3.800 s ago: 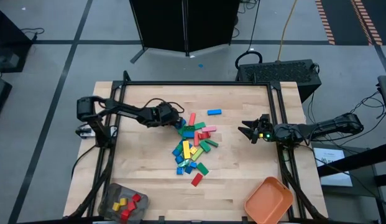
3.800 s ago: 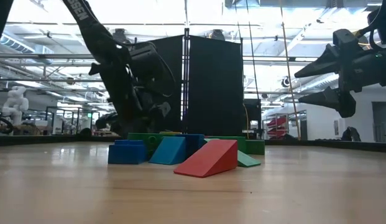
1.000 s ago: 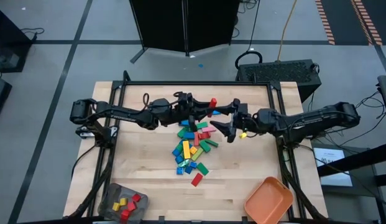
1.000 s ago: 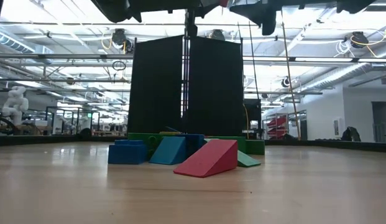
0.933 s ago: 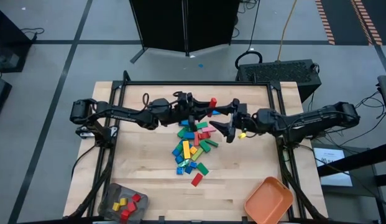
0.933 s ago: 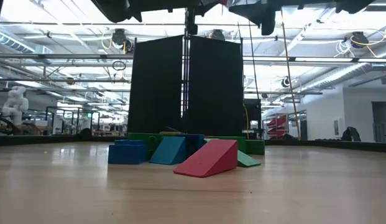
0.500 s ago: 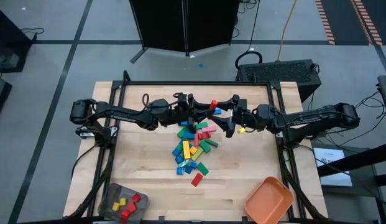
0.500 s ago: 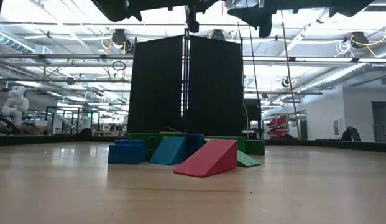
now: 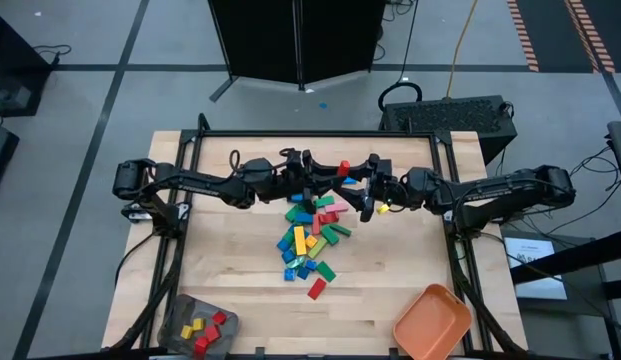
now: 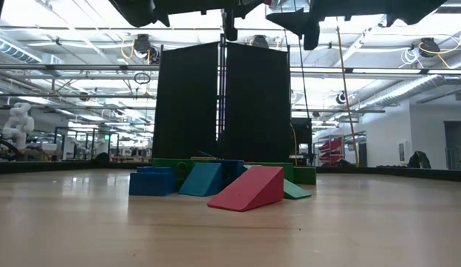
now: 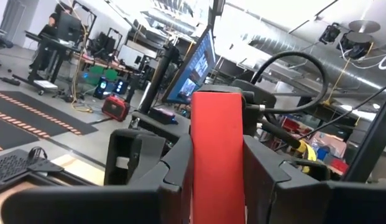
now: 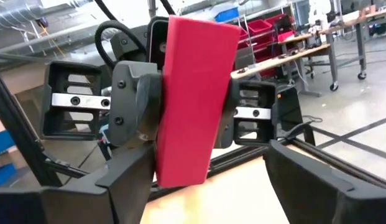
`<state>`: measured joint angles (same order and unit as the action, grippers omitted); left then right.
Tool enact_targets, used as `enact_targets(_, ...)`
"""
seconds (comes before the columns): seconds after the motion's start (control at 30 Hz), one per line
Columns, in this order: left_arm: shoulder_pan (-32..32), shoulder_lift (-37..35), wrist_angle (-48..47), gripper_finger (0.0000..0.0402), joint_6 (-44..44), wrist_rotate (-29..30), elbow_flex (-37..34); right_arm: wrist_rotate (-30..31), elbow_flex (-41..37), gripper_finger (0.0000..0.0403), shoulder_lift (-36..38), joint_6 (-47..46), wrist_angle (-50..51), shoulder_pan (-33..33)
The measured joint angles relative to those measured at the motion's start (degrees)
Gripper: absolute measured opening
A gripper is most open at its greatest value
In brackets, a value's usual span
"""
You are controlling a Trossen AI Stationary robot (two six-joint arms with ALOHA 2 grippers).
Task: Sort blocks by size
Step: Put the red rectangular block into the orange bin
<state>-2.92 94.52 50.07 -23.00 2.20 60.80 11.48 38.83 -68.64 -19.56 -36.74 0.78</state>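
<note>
Blocks (image 9: 310, 236): one loose pile mid-tabletop (image 9: 220, 270), roughly twenty pieces in red, blue, green, yellow and pink, exact count not readable. One red block (image 9: 316, 290) lies apart at the pile's near edge. Grey container (image 9: 197, 326) at the near left corner holds about three yellow and three red short pieces. Orange tray (image 9: 431, 323) at the near right corner.

One long red block (image 11: 217, 155) is aloft above the pile's far side, clamped across its narrow width by the left pincer (image 9: 335, 176); long axis stands roughly upright, across the line of the fingers. Right pincer (image 9: 365, 195) meets it head-on, spread wide, one finger either side of the block, apparently not touching. In the low view both pincers hang near the top edge.
</note>
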Motion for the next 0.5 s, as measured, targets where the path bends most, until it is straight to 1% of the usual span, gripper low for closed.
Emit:
enact_targets(0.2, 0.0, 0.0, 0.13, 0.0089, 0.0, 0.03, 0.0, -0.13, 0.01, 0.0255, -2.09, -0.17, -2.69, -0.02)
enact_targets(0.3, 0.0, 0.0, 0.1, 0.0089, 0.0, 0.19, 0.0, -0.15, 0.0, 0.0231, -2.12, 0.15, -2.7, -0.04)
enact_targets(0.4, -0.04, 0.0, -0.18, 0.0089, 0.0, 0.39, -0.02, -0.11, 0.01, 0.0191, -2.14, 0.88, -2.81, -0.04)
enact_targets(0.5, -0.06, 0.0, -0.15, 0.0089, 0.02, 0.58, -0.02, -0.1, 0.0, 0.0138, -2.15, 1.79, -3.24, -0.09)
